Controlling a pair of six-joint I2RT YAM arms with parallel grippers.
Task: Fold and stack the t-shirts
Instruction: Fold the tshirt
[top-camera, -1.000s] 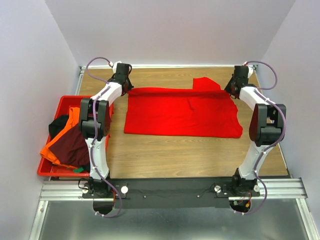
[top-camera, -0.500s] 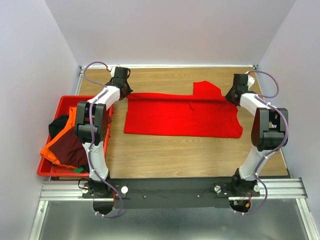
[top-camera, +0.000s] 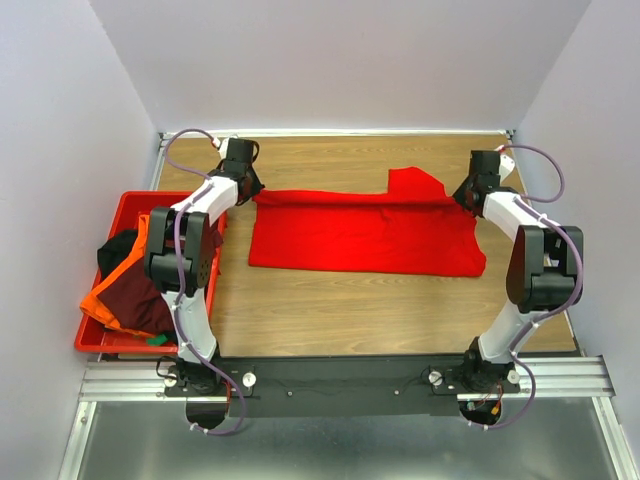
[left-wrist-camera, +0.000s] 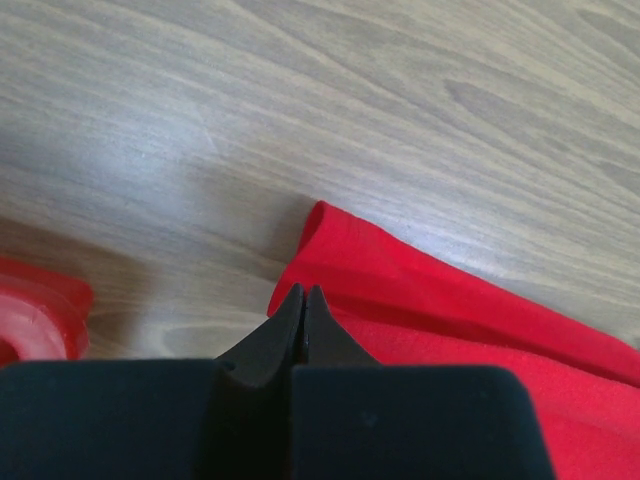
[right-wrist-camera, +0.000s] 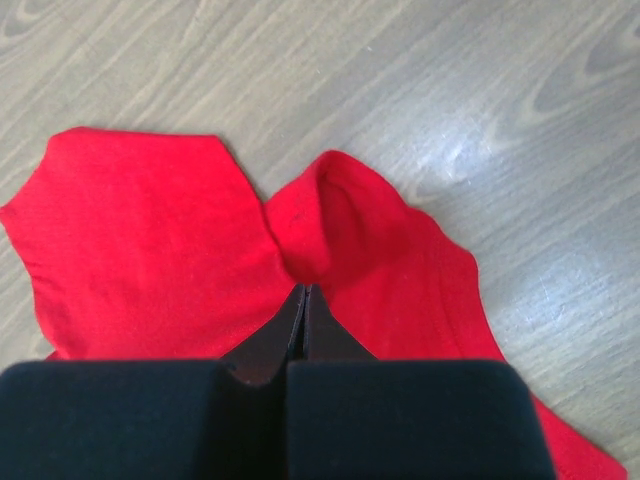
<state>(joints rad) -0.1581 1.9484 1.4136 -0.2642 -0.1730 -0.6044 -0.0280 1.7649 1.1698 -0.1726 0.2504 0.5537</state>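
A bright red t-shirt (top-camera: 365, 235) lies spread across the middle of the wooden table, one sleeve sticking out at its far edge. My left gripper (top-camera: 252, 190) is shut on the shirt's far left corner; in the left wrist view the closed tips (left-wrist-camera: 303, 290) pinch the raised edge of the red cloth (left-wrist-camera: 450, 310). My right gripper (top-camera: 463, 195) is shut on the far right corner, and in the right wrist view the red cloth (right-wrist-camera: 150, 230) puckers up at the closed tips (right-wrist-camera: 303, 288). Orange (top-camera: 100, 300), dark maroon (top-camera: 145, 290) and black (top-camera: 115, 250) t-shirts lie heaped in the crate.
A rigid red plastic crate (top-camera: 90, 345) sits at the table's left edge, its corner showing in the left wrist view (left-wrist-camera: 35, 310). Walls enclose the table on the left, back and right. A metal rail (top-camera: 350, 375) with the arm bases runs along the near edge.
Both grippers have drawn the shirt's far edge a little toward the near side, and the sleeve has moved with it. The arms' elbows have shifted outward.
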